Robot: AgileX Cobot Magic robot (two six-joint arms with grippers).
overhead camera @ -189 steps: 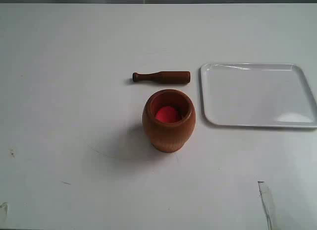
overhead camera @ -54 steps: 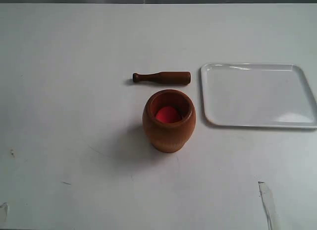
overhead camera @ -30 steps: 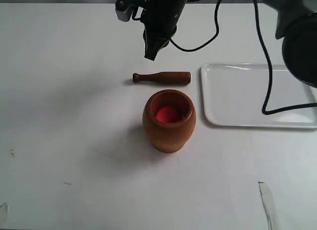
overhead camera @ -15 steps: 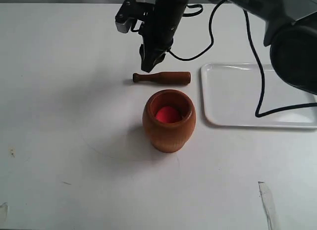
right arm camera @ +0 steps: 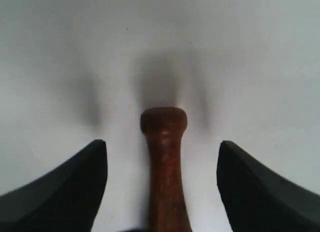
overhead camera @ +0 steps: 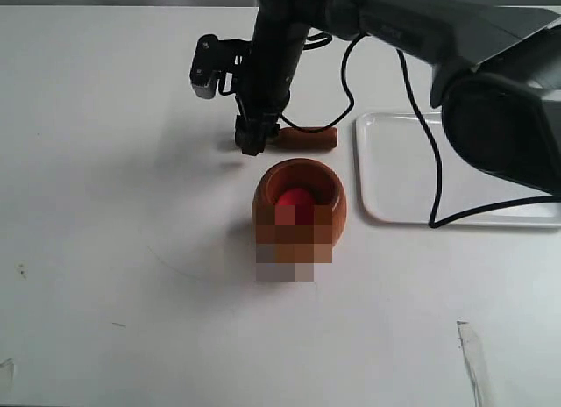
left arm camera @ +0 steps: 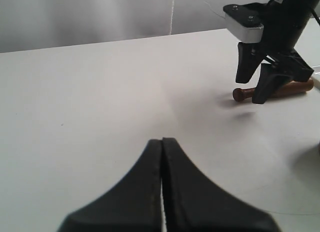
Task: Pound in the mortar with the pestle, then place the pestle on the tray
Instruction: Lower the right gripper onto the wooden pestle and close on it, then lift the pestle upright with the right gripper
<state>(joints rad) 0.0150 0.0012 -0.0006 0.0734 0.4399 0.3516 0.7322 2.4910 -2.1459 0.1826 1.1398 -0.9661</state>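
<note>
The pestle [right arm camera: 164,172], a slim dark brown wooden club with a rounded knob on its narrow end, lies flat on the white desk [overhead camera: 105,205]. It is near the reddish-brown mortar [overhead camera: 326,183] and beside the white tray [overhead camera: 456,170]. The right tool [overhead camera: 250,146] is spread around the knobbed handle, both fingers clear of the wood. The left tool [left arm camera: 161,147] is pressed together.
</note>
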